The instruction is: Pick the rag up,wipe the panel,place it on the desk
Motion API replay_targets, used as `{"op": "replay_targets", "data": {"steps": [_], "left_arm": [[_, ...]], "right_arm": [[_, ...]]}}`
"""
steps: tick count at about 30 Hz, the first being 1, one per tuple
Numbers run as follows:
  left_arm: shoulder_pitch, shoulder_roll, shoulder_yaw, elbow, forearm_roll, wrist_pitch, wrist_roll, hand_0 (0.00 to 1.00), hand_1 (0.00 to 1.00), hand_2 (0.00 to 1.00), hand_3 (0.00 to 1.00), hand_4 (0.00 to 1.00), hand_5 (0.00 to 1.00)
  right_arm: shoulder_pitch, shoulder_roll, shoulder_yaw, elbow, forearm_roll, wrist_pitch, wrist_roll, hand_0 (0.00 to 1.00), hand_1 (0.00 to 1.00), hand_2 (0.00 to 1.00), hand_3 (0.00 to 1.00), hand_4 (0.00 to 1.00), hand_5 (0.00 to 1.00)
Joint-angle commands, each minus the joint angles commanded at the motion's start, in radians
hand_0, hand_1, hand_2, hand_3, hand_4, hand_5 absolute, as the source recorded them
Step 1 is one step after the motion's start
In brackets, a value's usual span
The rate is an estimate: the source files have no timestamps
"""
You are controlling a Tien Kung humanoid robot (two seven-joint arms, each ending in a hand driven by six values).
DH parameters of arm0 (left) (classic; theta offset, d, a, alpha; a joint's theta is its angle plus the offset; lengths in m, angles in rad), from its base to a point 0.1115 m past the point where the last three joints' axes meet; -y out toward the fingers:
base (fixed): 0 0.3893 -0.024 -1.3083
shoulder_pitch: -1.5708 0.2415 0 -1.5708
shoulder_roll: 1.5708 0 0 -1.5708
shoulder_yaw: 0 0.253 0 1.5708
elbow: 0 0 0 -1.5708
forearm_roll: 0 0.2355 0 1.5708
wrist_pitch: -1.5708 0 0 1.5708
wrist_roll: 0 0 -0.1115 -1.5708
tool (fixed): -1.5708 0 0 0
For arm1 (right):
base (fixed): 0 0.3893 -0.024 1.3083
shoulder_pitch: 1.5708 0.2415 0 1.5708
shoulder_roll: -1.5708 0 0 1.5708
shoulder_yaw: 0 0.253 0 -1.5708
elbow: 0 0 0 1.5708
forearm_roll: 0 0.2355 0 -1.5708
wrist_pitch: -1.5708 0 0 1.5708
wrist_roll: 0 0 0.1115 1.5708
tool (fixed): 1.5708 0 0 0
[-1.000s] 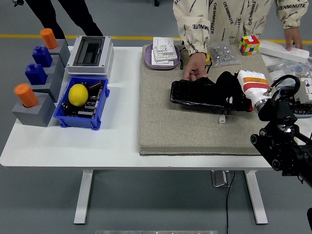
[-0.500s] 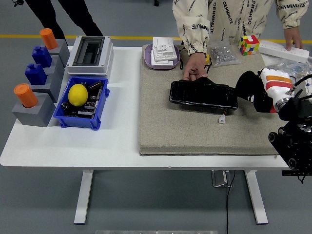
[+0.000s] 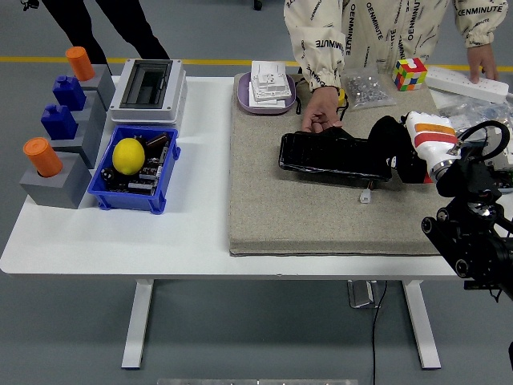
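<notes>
A glossy black panel (image 3: 329,156) lies on the beige felt mat (image 3: 321,216) in the middle of the table. My right hand (image 3: 421,144) comes in from the right and is shut on a black rag (image 3: 393,148), which it presses against the panel's right end. A person's hand (image 3: 321,112) rests on the panel's far left edge and holds it steady. My left hand is out of view.
A blue bin (image 3: 132,192) with a yellow lemon (image 3: 128,155) stands at the left beside grey blocks with orange and blue pegs (image 3: 56,120). A grey box (image 3: 148,84), a purple tray (image 3: 244,82), a Rubik's cube (image 3: 409,74) and a power strip (image 3: 469,84) line the back.
My right hand swept the rag right, off the panel's end, and has now moved back left onto it. The person's hand stayed on the panel.
</notes>
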Motion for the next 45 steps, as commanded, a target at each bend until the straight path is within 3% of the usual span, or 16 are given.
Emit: {"op": "replay_targets", "data": {"steps": [18,45], "left_arm": [[-0.007,0.003,0.010,0.000,-0.006,0.000,0.001,0.650,0.694,0.738,0.565,0.596,0.473],[-0.007,0.010,0.024,0.000,-0.008,-0.001,0.001,0.652,0.695,0.738,0.564,0.596,0.473]], "right_arm": [[0.061,0.120,-0.081,-0.041,0.007,0.000,0.003,0.274,0.357,0.418,0.427,0.998,0.129],[0.102,0.120,-0.225,-0.068,0.039,-0.002,0.012,0.275,0.357,0.419,0.427,0.998,0.121]]}}
